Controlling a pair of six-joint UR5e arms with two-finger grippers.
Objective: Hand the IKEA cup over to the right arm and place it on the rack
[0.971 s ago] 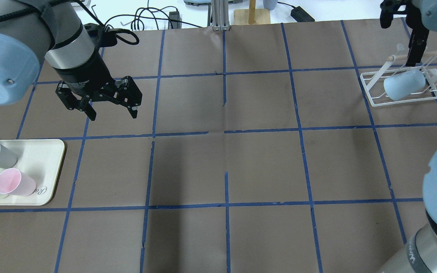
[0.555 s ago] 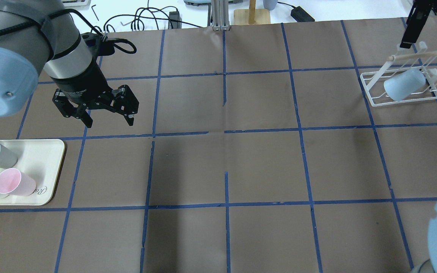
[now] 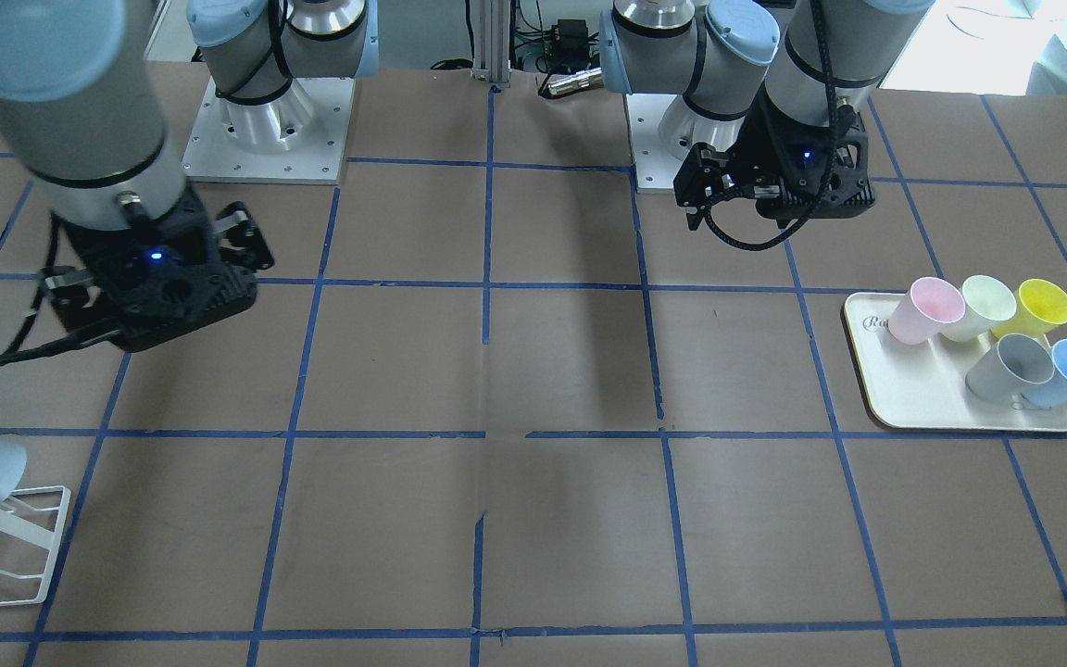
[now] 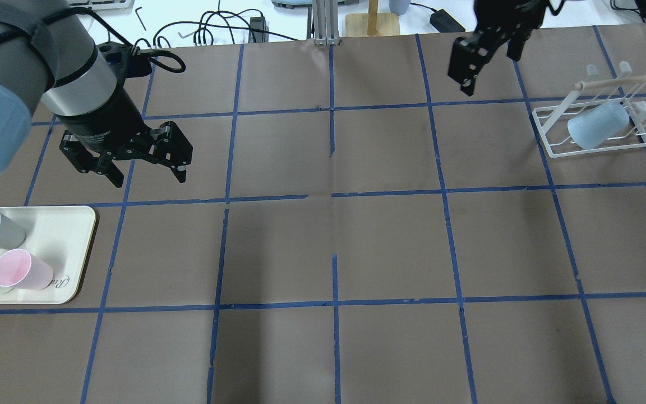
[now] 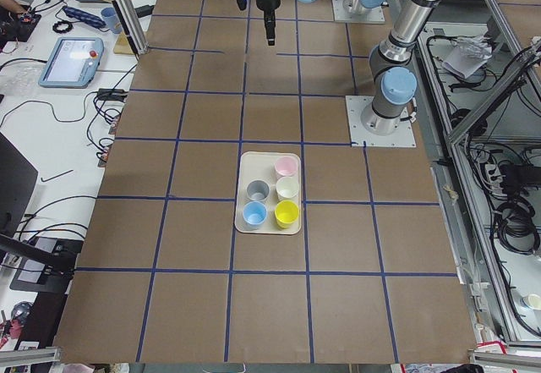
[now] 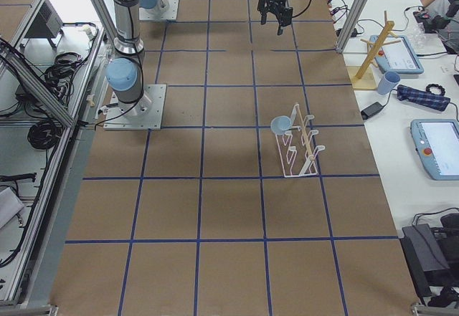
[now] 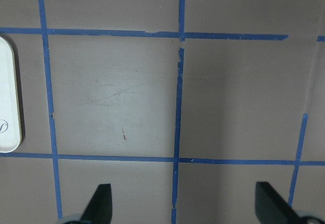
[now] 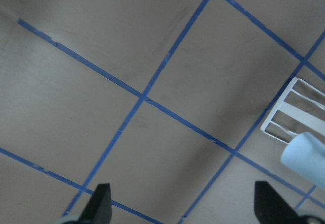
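While aloft, right gripper (image 8: 185,203) wide-jawed.

I am standing in a robotics lab, plainly. The tabletop (image 4: 390,247) is papered brown and marked into squares with blue tape (image 4: 332,73). The right arm (image 3: 70,139) and the left arm (image 3: 821,46) are each bolted to a steel base plate (image 3: 320,148), among aluminium posts (image 6: 358,1). The white side bench (image 6: 430,201) holds control tablets (image 6: 434,147) and loose black cables (image 4: 216,25). More cable bundles (image 5: 507,221) lie coiled beside the frame.
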